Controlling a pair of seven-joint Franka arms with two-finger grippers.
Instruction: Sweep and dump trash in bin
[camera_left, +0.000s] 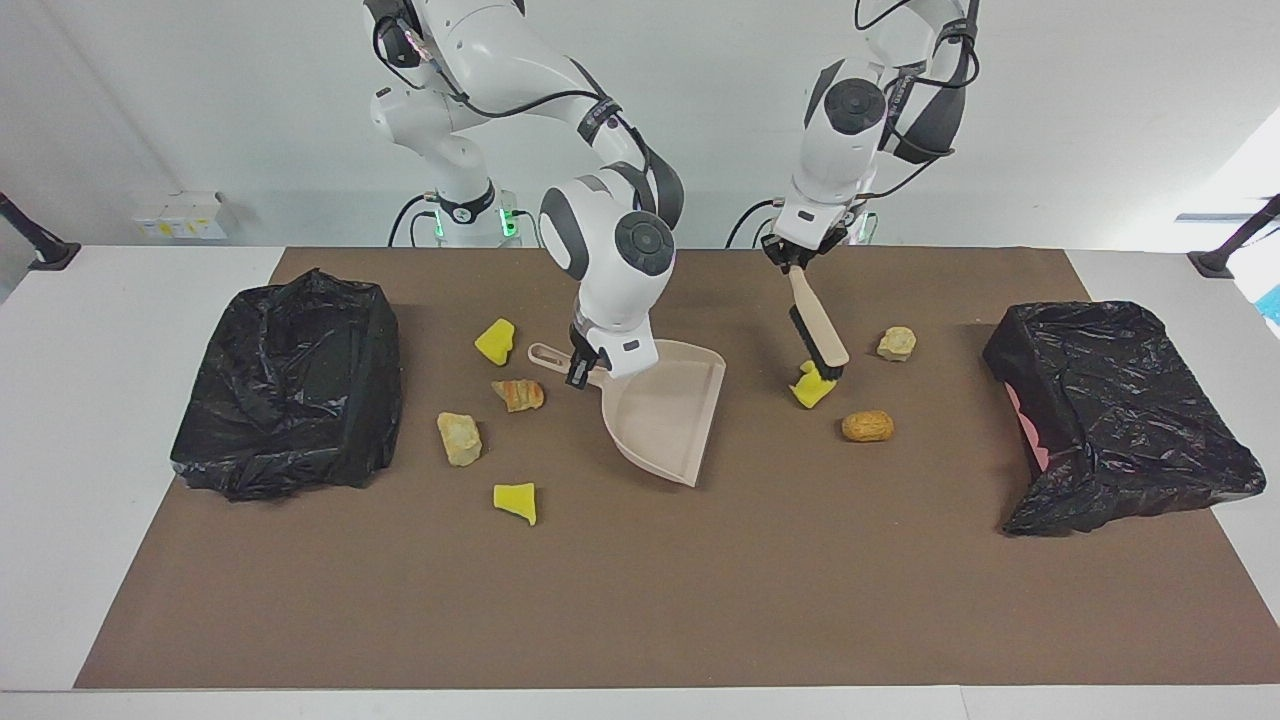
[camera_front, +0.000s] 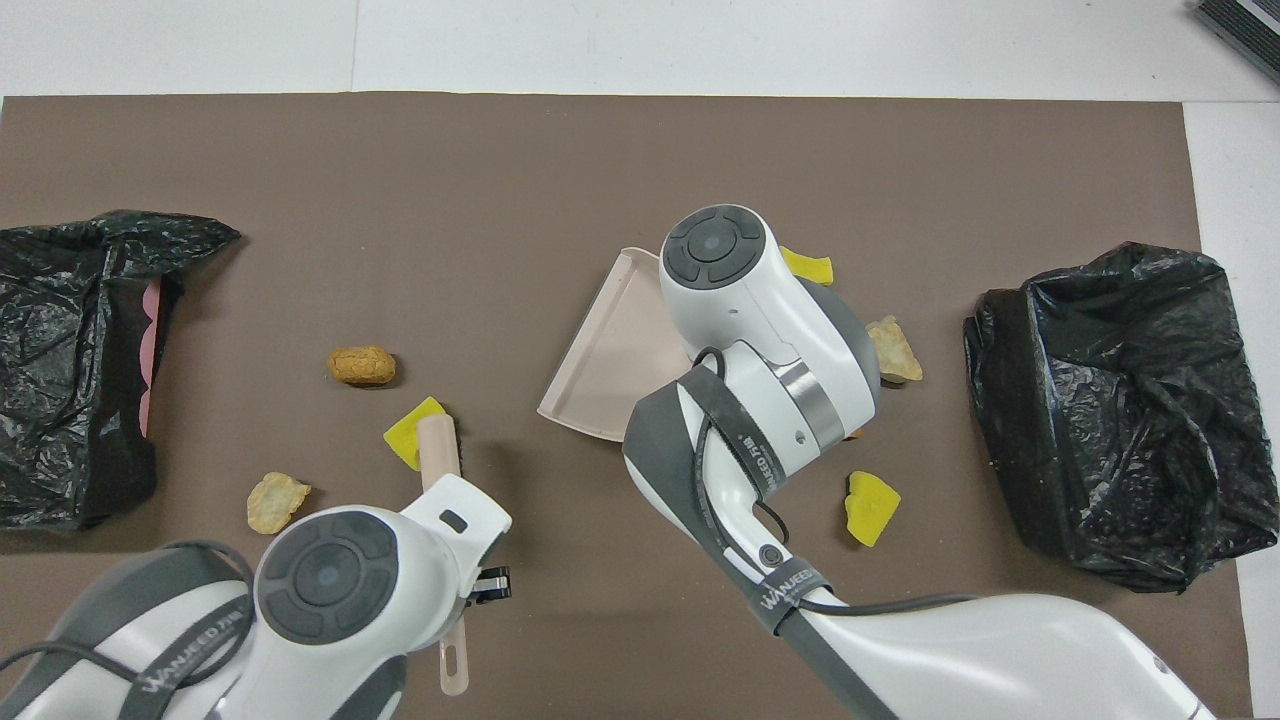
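Note:
My right gripper (camera_left: 581, 366) is shut on the handle of the beige dustpan (camera_left: 665, 410), which is held above the mat with its mouth toward the left arm's end. It also shows in the overhead view (camera_front: 605, 350). My left gripper (camera_left: 796, 257) is shut on a brush (camera_left: 820, 340), whose bristles are above a yellow trash piece (camera_left: 812, 388) (camera_front: 405, 437). An orange-brown lump (camera_left: 867, 426) and a beige lump (camera_left: 897, 343) lie near it. By the dustpan handle lie a yellow piece (camera_left: 495, 342), an orange-tan lump (camera_left: 518, 394), a tan lump (camera_left: 459, 438) and another yellow piece (camera_left: 516, 501).
Two bins lined with black bags stand on the brown mat, one at the right arm's end (camera_left: 290, 395) and one at the left arm's end (camera_left: 1110, 410). The mat (camera_left: 640, 600) ends at the white table's border.

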